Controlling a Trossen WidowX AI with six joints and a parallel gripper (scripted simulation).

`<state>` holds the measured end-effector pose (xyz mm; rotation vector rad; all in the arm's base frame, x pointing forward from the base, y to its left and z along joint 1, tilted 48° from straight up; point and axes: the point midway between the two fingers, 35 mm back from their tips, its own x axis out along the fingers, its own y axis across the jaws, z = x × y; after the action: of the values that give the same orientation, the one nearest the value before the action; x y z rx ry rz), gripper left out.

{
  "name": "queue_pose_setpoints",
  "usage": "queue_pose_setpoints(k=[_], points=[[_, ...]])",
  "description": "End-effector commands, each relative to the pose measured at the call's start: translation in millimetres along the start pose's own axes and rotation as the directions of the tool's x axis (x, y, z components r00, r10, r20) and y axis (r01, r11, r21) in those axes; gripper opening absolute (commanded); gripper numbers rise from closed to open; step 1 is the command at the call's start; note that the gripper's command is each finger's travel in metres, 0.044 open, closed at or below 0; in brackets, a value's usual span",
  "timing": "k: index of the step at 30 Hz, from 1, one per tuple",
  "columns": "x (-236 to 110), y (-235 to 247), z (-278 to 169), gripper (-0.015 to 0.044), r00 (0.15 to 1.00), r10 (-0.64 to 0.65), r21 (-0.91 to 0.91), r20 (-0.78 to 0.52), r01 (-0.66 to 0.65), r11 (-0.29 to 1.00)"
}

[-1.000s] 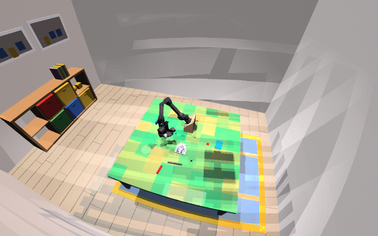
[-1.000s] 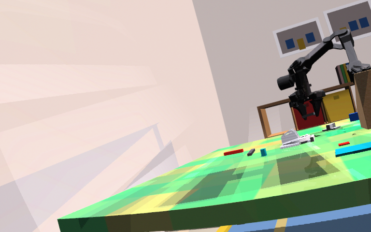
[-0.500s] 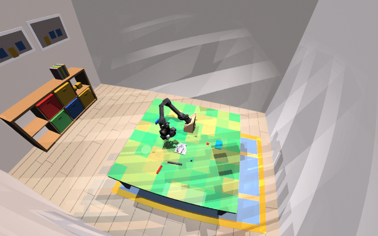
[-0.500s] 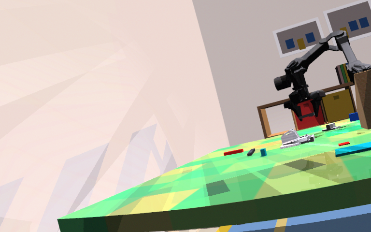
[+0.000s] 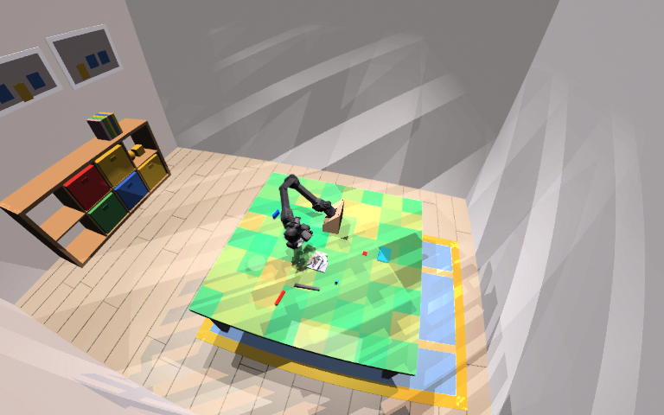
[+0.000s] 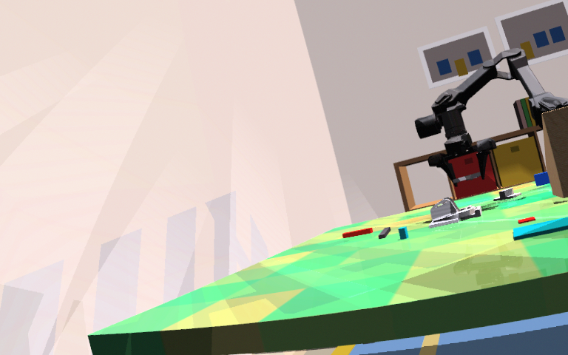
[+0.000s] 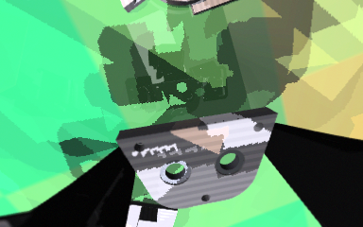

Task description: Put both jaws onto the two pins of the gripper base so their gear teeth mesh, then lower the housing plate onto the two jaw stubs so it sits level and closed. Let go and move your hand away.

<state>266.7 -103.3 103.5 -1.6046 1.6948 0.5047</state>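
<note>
Pincer [image 5: 296,246] [image 6: 468,182] [image 7: 194,136] grips plate [image 6: 467,177] [image 7: 204,184] above table [image 5: 342,342] [image 6: 234,308] [image 7: 33,95].

Your counts: one arm, one plate, two pictures, five bins

At the centre of the top view you have one black arm [image 5: 286,201] [image 6: 473,86]; at its left, two framed pictures [image 5: 60,36] [image 6: 427,79] and five bins [image 5: 86,188] [image 6: 473,175]: two yellow, one red, one blue, one green. Low in the wrist view you see one plate [image 7: 203,186] with two large ringed holes; right of centre in the exterior view, two red pieces [image 6: 357,233] lie on one table [image 6: 293,326].
</note>
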Motion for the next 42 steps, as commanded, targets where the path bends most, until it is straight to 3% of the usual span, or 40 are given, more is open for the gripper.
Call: queue_pose_setpoints(k=[1, 21, 42], points=[[-1, -2, 6, 0.0351, 1.000, -0.005, -0.077, -0.002, 0.005, 0.997], [0, -4, 37, 0.0351, 1.000, -0.003, -0.453, -0.008, -0.001, 0.891], [1, -2, 69, 0.0351, 1.000, -0.006, -0.773, -0.021, -0.013, 0.634]])
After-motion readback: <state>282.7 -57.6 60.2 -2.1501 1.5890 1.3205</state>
